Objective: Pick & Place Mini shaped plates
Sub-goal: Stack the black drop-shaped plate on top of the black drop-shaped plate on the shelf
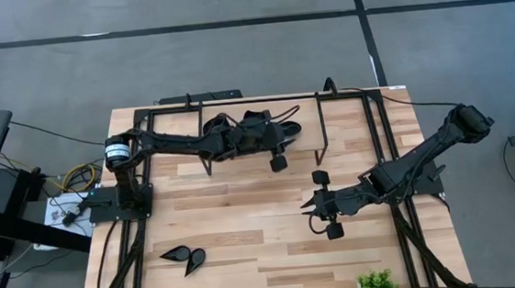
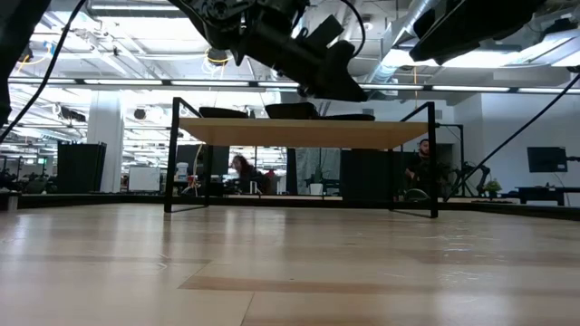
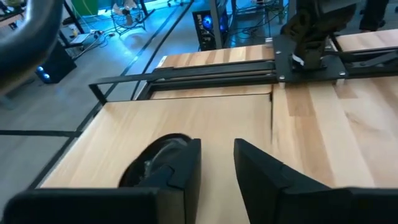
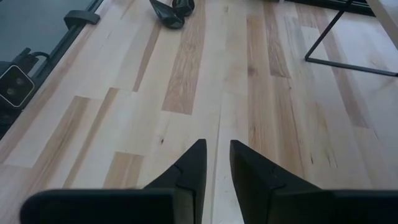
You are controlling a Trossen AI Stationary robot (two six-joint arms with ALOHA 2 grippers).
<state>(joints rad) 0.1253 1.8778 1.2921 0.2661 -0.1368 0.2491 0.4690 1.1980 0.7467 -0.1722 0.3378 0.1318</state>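
Plates [image 1: 183,256] are seen on the counter [image 1: 245,219], well apart from both claws. Left claw [image 3: 217,165] is parted over a shelf [image 3: 205,118], beside a dish [image 3: 155,158], seemingly released. Right claw [image 4: 216,163] is narrowly parted, empty.

**What everything's made of, as far as looks go**

The table [image 1: 245,214] is pale wood planks with streaky grain – smooth, with a soft sheen in the low view. The raised shelf [image 2: 304,132] along the far edge has the same light wood top on thin black metal legs, matt. The two teardrop plates [image 1: 183,256] near the table's front left corner look glossy black, like glazed ceramic. The gripper fingers [image 4: 189,168] look like matt dark plastic.
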